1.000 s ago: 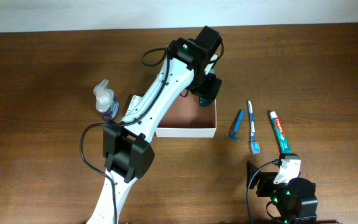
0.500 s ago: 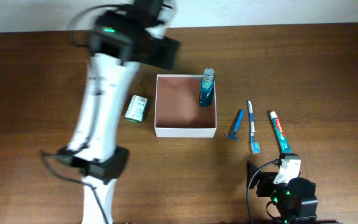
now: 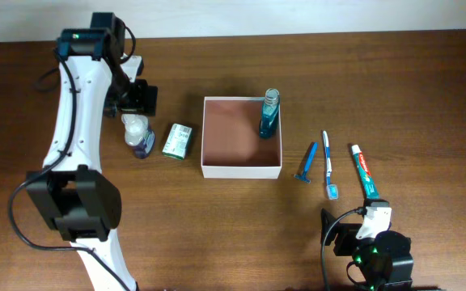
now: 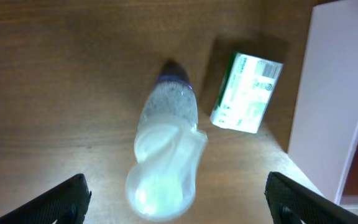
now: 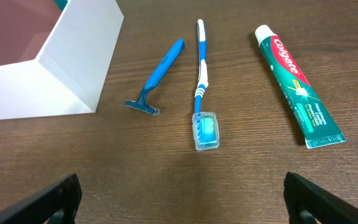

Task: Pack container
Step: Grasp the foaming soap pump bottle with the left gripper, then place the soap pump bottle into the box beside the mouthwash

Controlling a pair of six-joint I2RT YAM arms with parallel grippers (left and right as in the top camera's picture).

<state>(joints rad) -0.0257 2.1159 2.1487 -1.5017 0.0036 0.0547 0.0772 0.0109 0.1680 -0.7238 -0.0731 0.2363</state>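
Observation:
The container (image 3: 242, 169) is a square white box with a reddish-brown inside at the table's middle; a teal bottle (image 3: 269, 114) stands in its far right corner. Its white wall shows in the left wrist view (image 4: 328, 106) and the right wrist view (image 5: 55, 74). A clear pump bottle with purple base (image 3: 138, 132) (image 4: 166, 149) stands left of a green-and-white carton (image 3: 179, 140) (image 4: 247, 93). My left gripper (image 3: 140, 98) (image 4: 176, 202) is open, above the pump bottle. My right gripper (image 3: 354, 230) (image 5: 182, 199) is open and empty near the front edge.
Right of the container lie a blue razor (image 3: 307, 164) (image 5: 156, 78), a blue-and-white toothbrush (image 3: 328, 164) (image 5: 201, 87) and a green toothpaste tube (image 3: 366, 170) (image 5: 297, 87). The table's far edge runs along the top.
My left arm has let go of the teal bottle inside the container and swung far left, ending above the pump bottle. The right arm has not moved.

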